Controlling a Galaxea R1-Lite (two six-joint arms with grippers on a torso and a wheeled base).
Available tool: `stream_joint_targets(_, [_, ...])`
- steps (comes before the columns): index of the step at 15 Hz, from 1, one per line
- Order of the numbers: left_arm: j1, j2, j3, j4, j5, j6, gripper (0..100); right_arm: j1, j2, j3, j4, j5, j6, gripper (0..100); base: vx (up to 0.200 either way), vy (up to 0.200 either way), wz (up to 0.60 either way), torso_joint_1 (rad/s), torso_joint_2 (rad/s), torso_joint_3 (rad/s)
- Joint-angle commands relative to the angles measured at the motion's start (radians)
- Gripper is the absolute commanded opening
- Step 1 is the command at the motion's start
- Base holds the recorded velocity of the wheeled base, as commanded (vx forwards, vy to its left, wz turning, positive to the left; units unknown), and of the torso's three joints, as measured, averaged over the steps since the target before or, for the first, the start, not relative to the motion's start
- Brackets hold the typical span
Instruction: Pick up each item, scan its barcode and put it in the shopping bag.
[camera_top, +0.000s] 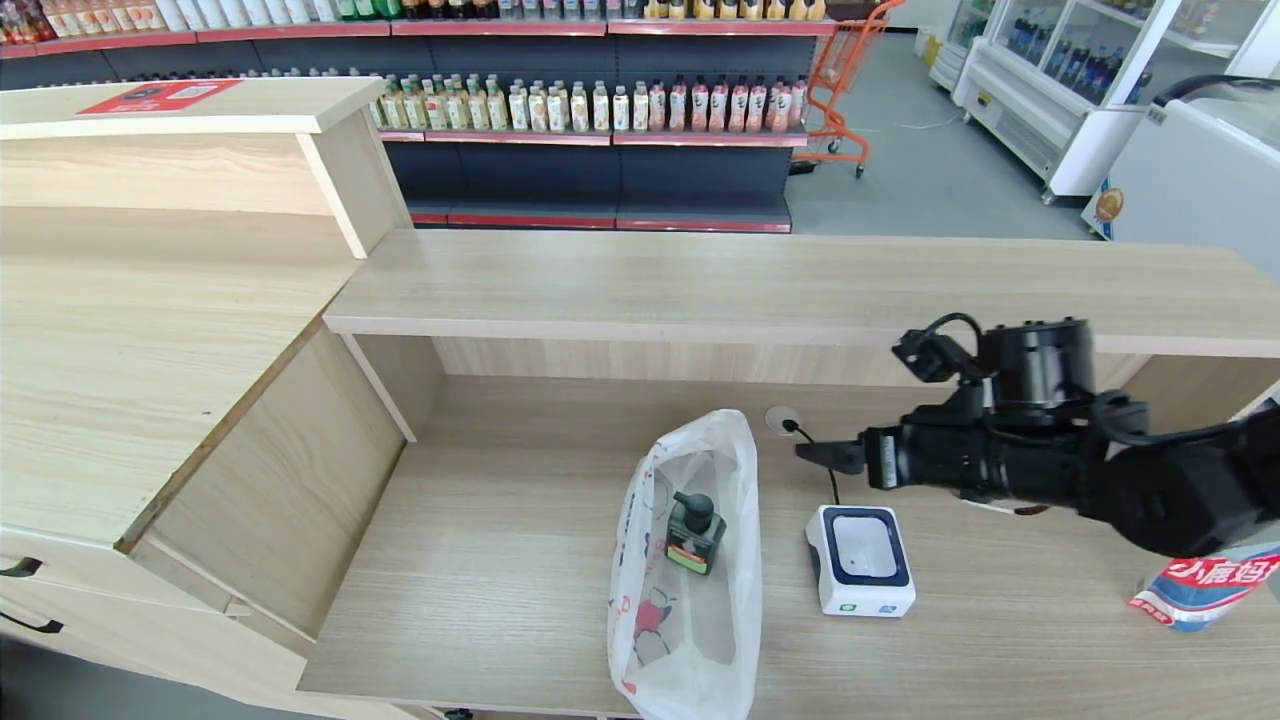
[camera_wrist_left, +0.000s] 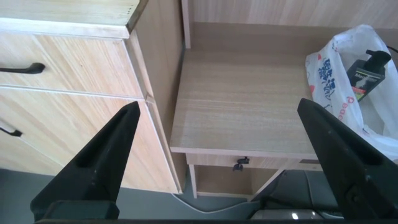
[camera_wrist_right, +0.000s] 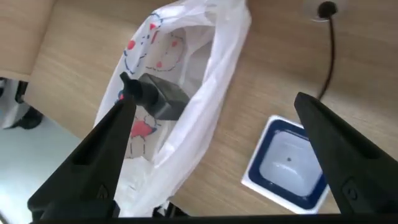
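Jaws of the right gripper (camera_top: 822, 455) stand wide apart and empty, above the desk (camera_top: 480, 590) behind the scanner (camera_top: 860, 560). Left gripper (camera_wrist_left: 217, 106), equally wide and empty, hangs off the desk's front by the drawers (camera_wrist_left: 68, 68). A dark bottle (camera_top: 695, 532) lies inside the bag (camera_top: 690, 640). A packet (camera_top: 1205, 590) is cut off by arm and frame edge.
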Motion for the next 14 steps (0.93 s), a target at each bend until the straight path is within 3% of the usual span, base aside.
stream_joint_targets(1, [0.001,0.000,0.000,0.000,0.000,0.000,100,-0.144,-0.293,0.156,0.019,0.000,-0.053,100,0.000,0.000,0.00,0.000,0.00,0.000])
stream_joint_targets(3, [0.000,0.000,0.000,0.000,0.000,0.000,100,-0.184,-0.402,0.216,0.007,-0.015,-0.116,100,0.000,0.000,0.00,0.000,0.00,0.000])
stream_joint_targets(9, [0.000,0.000,0.000,0.000,0.000,0.000,100,-0.224,-0.766,0.547,0.018,-0.041,-0.112,100,0.000,0.000,0.00,0.000,0.00,0.000])
stream_joint_targets(14, [0.000,0.001,0.000,-0.002,0.000,-0.018,100,-0.227,-0.815,0.478,0.147,-0.041,-0.069,100,-0.040,-0.040,0.00,0.000,0.00,0.000])
